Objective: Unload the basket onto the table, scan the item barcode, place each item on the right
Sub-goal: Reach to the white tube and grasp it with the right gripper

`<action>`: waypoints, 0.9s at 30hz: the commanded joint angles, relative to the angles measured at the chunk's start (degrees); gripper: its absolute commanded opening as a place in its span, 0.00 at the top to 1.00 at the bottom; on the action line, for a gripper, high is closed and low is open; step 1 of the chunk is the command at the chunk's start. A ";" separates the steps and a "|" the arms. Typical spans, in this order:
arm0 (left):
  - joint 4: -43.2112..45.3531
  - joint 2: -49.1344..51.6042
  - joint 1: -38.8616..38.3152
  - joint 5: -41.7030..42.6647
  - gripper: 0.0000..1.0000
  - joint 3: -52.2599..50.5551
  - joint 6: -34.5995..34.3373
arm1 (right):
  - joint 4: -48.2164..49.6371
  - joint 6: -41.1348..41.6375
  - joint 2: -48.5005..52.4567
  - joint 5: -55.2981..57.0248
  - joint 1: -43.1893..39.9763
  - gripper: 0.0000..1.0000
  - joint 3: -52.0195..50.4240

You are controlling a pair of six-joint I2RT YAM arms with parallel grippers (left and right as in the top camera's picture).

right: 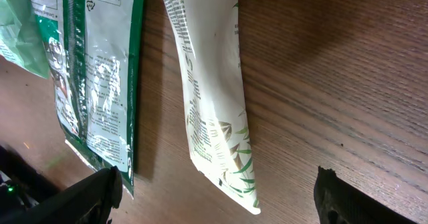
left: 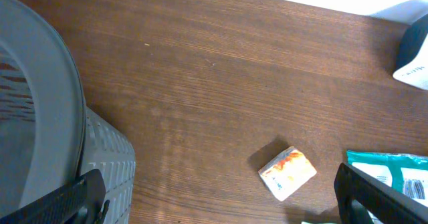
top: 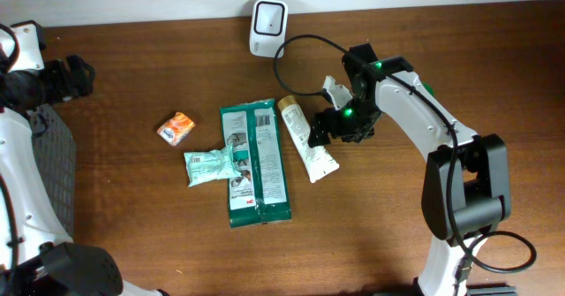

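Note:
A cream tube (top: 306,139) with green leaf print lies flat on the wooden table. In the right wrist view the tube's (right: 214,110) crimped end lies between my right gripper's (right: 219,187) fingers. These stand wide apart and touch nothing. Seen from overhead, that right gripper (top: 323,132) sits just right of the tube. A white barcode scanner (top: 267,26) stands at the table's back edge. My left gripper (top: 76,73) hangs open and empty at the far left, and its wrist view (left: 217,197) looks toward a small orange packet (left: 287,173).
A long green pouch (top: 254,162) lies left of the tube, with a pale green wipes pack (top: 208,165) against it and the orange packet (top: 177,127) further left. A grey basket (left: 40,117) stands under the left arm. A black cable (top: 291,66) loops near the right arm.

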 commanded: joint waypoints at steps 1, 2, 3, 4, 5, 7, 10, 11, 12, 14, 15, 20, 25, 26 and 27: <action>0.09 -0.24 0.46 0.00 0.01 0.79 -0.52 | 0.20 -0.59 0.11 -0.74 0.00 0.11 -0.33; 0.09 -0.24 0.48 -0.02 0.01 0.79 -0.52 | 0.20 -0.57 0.11 -0.79 0.00 0.11 -0.37; 0.09 -0.24 0.46 -0.02 0.01 0.79 -0.52 | 0.24 -0.57 0.11 -0.98 0.00 0.11 -0.46; 0.09 -0.24 0.46 -0.02 0.01 0.79 -0.50 | 0.46 -0.59 0.35 -1.95 0.04 0.11 -0.46; 0.09 -0.24 0.46 -0.02 0.01 0.79 -0.52 | 0.83 -0.59 0.87 -3.02 0.11 0.11 -0.46; 0.09 -0.24 0.46 -0.02 0.01 0.79 -0.52 | 1.03 -0.59 2.56 -3.10 0.76 0.11 -0.46; 0.09 -0.24 0.46 -0.02 0.01 0.79 -0.52 | 1.40 -0.85 4.59 -3.06 1.18 0.11 -0.48; 0.09 -0.24 0.46 -0.02 0.01 0.79 -0.52 | 2.01 -1.03 5.31 -2.89 1.18 0.11 -0.48; 0.11 -0.24 0.46 -0.02 0.01 0.79 -0.52 | 2.40 -1.03 5.86 -2.91 1.18 0.11 -0.48; 0.09 -0.24 0.46 -0.02 0.01 0.79 -0.52 | 2.75 -1.01 7.61 -3.39 1.18 0.11 -0.50; 0.09 -0.24 0.48 -0.02 0.01 0.79 -0.52 | 2.82 -1.01 8.28 -3.80 1.20 0.11 -0.57; 0.09 -0.24 0.48 -0.02 0.01 0.79 -0.52 | 3.23 -1.01 9.31 -4.17 1.57 0.12 -1.14; 0.09 -0.24 0.48 -0.02 0.01 0.79 -0.52 | 3.67 -1.01 9.31 -4.17 2.01 0.19 -2.60; 0.09 -0.24 0.48 -0.02 0.01 0.79 -0.52 | 4.39 -0.98 9.31 -4.17 1.99 0.20 -3.41; 0.09 -0.24 0.48 -0.02 0.01 0.79 -0.52 | 5.62 -0.90 9.31 -4.20 1.99 0.20 -4.50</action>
